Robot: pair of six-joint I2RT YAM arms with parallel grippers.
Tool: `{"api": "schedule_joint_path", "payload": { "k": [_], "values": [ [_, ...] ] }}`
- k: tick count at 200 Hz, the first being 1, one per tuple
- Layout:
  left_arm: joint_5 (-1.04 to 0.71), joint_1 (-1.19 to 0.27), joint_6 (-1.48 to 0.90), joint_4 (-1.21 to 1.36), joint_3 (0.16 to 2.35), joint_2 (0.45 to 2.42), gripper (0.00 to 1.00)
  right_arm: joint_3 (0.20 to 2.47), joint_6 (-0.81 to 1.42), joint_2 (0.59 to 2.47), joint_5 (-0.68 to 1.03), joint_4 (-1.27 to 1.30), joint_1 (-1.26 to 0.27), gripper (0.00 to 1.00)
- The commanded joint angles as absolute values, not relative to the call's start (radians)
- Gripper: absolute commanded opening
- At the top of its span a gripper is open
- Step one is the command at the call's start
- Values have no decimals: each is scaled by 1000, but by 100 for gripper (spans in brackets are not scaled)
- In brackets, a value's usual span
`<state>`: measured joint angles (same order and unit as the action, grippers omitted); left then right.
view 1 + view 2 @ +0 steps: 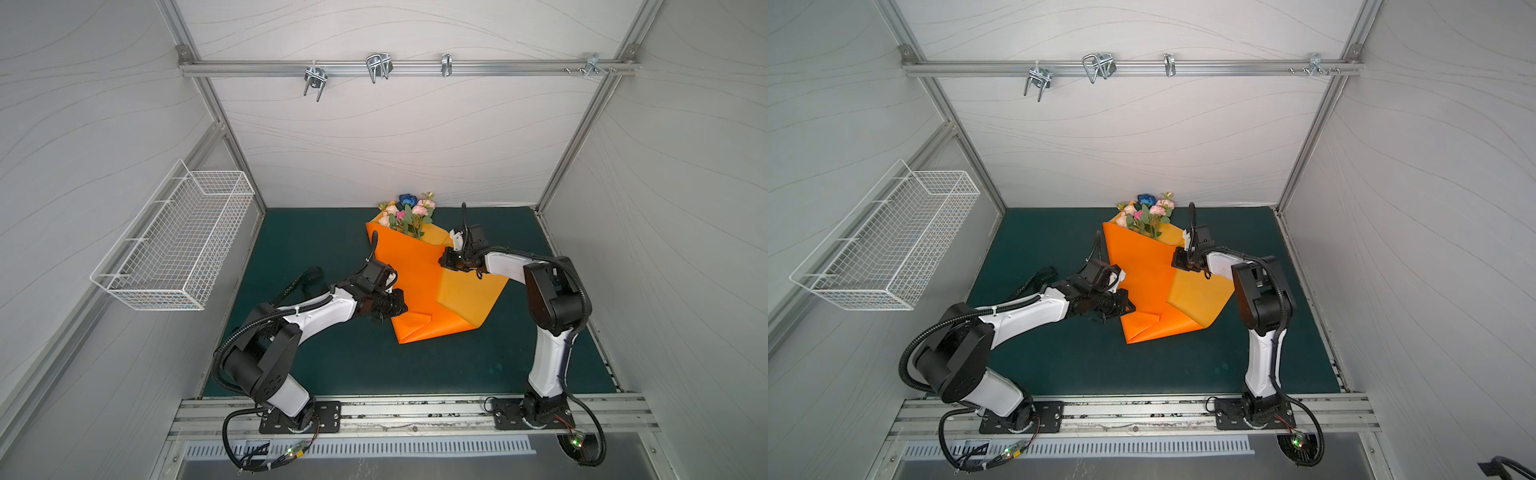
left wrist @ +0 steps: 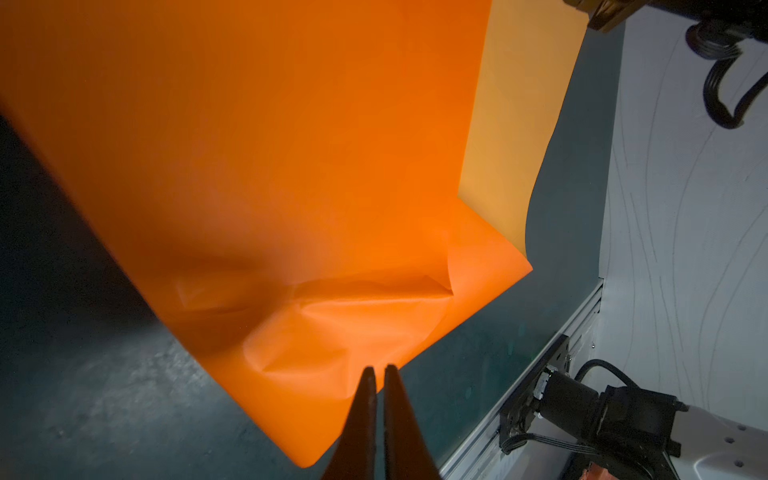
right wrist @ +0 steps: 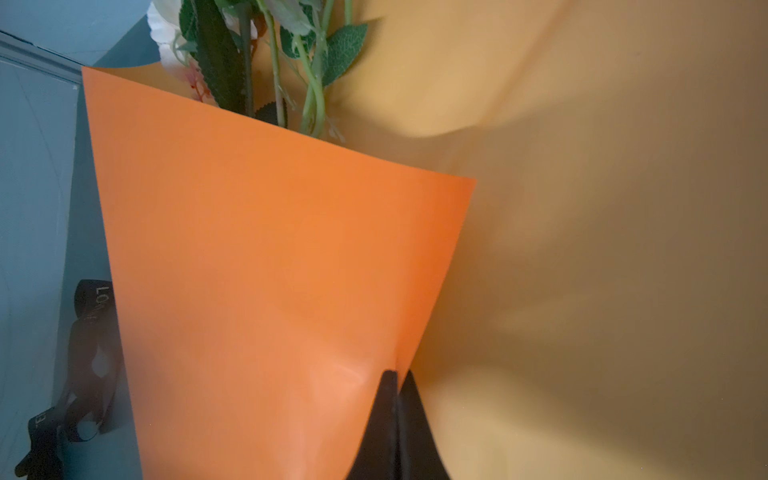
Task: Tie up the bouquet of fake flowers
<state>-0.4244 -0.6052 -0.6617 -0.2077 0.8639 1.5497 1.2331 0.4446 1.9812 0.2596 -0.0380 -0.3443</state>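
The bouquet of fake flowers [image 1: 409, 214] [image 1: 1148, 212] lies at the back of the mat, its blooms sticking out of the orange wrapping paper [image 1: 415, 282] [image 1: 1146, 274]. Green stems and leaves [image 3: 270, 62] show above the folded flap in the right wrist view. My right gripper [image 1: 442, 262] [image 3: 398, 374] is shut on the edge of that flap, over the paper's paler inner side. My left gripper [image 1: 403, 309] [image 2: 378, 370] is shut, with its tips over a creased spot by the paper's [image 2: 291, 166] near edge. Whether it pinches the paper does not show.
A black lettered ribbon [image 1: 305, 280] [image 3: 89, 361] lies on the green mat [image 1: 332, 365] left of the paper, behind the left arm. A white wire basket [image 1: 174, 245] hangs on the left wall. Metal hooks [image 1: 378, 66] hang from the back rail.
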Motion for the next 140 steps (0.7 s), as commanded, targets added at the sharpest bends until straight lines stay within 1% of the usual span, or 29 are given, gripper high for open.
{"api": "schedule_joint_path", "payload": {
  "k": [1,23,38,87,140],
  "values": [
    [-437,-611,-638,-241,845,1554,9,1214,421,1951,232,-68,-337,0],
    [-422,-610,-638,-240,834,1577,8,1217,409,1953,232,-76,-335,0],
    [-408,-610,-634,-248,839,1599,6,1222,404,1961,226,-85,-334,0],
    [-411,-611,-628,-238,843,1632,7,1227,382,1967,192,-103,-330,0],
    [-403,-611,-617,-219,841,1730,6,1231,375,1946,191,-136,-329,0]
  ]
}}
